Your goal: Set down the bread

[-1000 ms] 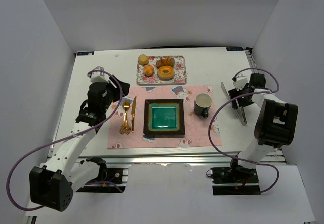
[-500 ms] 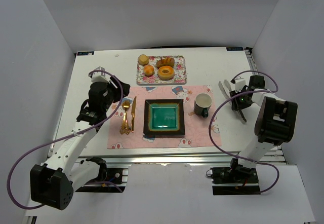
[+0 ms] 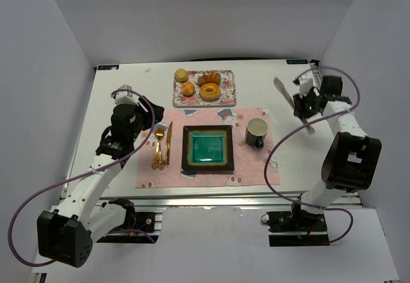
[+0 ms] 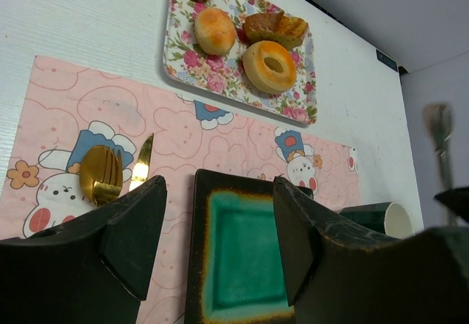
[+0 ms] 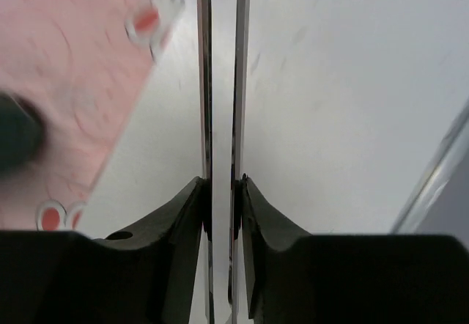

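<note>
The right hand point(image 5: 220, 181) pinches metal tongs point(image 3: 280, 86) at the worktop's three o'clock, the left hand point(image 4: 220, 186) gapes wide and empty, and the bread point(image 3: 181, 75) sits at the floral tray's point(image 3: 225, 98) eleven o'clock corner.

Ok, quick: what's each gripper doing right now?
Left gripper: open, holding nothing.
Right gripper: closed on the metal tongs.

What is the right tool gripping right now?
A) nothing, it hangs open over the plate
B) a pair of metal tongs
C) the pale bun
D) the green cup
B: in the right wrist view the right tool is pinched on the two thin blades of the metal tongs, while the bread lies on the floral tray.
</note>
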Action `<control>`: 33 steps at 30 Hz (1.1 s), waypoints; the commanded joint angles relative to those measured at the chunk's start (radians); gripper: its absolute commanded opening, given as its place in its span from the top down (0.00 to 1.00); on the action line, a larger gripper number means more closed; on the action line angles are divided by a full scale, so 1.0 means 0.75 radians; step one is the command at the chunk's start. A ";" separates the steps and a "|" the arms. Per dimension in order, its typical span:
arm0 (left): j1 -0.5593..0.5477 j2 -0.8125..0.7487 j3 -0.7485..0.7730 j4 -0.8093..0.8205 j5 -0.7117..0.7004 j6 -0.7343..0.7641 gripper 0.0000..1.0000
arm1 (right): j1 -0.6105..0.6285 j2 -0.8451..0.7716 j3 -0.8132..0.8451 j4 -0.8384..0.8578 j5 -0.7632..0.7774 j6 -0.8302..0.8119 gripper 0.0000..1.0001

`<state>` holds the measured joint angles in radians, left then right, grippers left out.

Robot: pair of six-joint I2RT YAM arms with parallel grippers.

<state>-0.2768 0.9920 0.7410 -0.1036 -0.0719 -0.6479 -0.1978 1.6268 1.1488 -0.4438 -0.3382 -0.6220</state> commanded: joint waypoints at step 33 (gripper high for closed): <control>0.005 -0.149 0.010 -0.077 -0.102 -0.091 0.30 | 0.953 0.684 1.188 0.072 0.213 0.351 0.61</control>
<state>-0.2768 0.9092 0.7410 -0.1436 -0.1226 -0.6949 0.4889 2.1002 1.9739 -0.4511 -0.2615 -0.4236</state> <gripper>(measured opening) 0.696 0.388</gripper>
